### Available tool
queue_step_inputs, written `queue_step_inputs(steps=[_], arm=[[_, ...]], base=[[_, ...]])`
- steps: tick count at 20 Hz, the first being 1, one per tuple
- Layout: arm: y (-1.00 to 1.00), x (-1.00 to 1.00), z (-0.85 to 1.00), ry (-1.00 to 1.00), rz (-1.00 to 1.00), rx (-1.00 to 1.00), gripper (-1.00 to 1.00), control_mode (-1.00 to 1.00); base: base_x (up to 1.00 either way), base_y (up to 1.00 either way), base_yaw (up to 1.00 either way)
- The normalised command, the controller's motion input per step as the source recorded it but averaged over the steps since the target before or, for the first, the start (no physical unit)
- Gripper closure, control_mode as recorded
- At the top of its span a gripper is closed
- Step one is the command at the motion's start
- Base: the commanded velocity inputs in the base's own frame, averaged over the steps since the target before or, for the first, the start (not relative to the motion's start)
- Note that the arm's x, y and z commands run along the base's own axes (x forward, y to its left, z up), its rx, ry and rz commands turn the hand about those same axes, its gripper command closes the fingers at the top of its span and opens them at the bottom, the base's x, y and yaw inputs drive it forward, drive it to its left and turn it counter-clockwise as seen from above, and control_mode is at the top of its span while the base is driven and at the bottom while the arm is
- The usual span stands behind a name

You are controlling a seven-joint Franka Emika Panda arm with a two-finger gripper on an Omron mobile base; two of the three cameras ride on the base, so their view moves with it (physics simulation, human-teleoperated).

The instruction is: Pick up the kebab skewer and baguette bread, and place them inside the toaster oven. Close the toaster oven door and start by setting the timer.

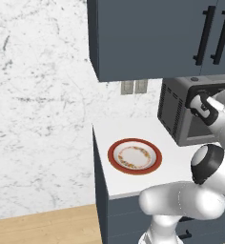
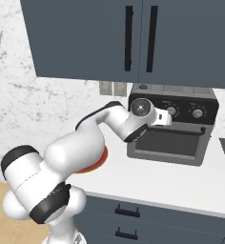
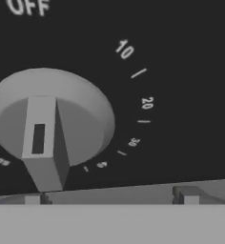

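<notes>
Fingers (image 3: pixel 32 200) spread wide, gripping nothing, tips just poking up at the bottom of the hand view, the left one just below the timer knob (image 3: pixel 47 125), the right one well off to its right. Gripper (image 2: pixel 169 117) pushed right up against the black knob panel (image 2: pixel 190 110) along the top of the toaster oven (image 2: pixel 171 126). Knob grey and round, with a raised pointer bar aimed downward, away from the OFF mark at top left; minute marks 10, 20, 30 curving round its right side. Contact between tips and knob hard to judge from this close, possibly just clear of it. Toaster oven door (image 2: pixel 174 142) up and shut, glass dark; inside not visible, so skewer and bread not to be made out. Oven standing on the white counter (image 1: pixel 133 129) under the dark grey wall cabinets (image 1: pixel 152 38). Red-rimmed plate (image 1: pixel 135 156) on the counter left of the oven, bare of food.
</notes>
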Motion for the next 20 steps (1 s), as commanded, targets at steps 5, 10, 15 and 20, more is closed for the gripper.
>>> queue_step_inputs(steps=[5, 10, 15, 20], arm=[[0.01, -0.09, 0.04, 0.00, 0.00, 0.00, -1.00, -1.00], [-0.15, -0.43, 0.31, 0.00, 0.00, 0.00, -1.00, -1.00], [-0.24, -0.46, 0.24, 0.00, -0.01, 0.00, -1.00, -1.00], [-0.14, -0.68, 0.06, -0.02, 0.00, 0.00, -1.00, -1.00]], base=[[0.00, 0.00, 0.00], [0.00, 0.00, 0.00], [0.00, 0.00, 0.00], [0.00, 0.00, 0.00]])
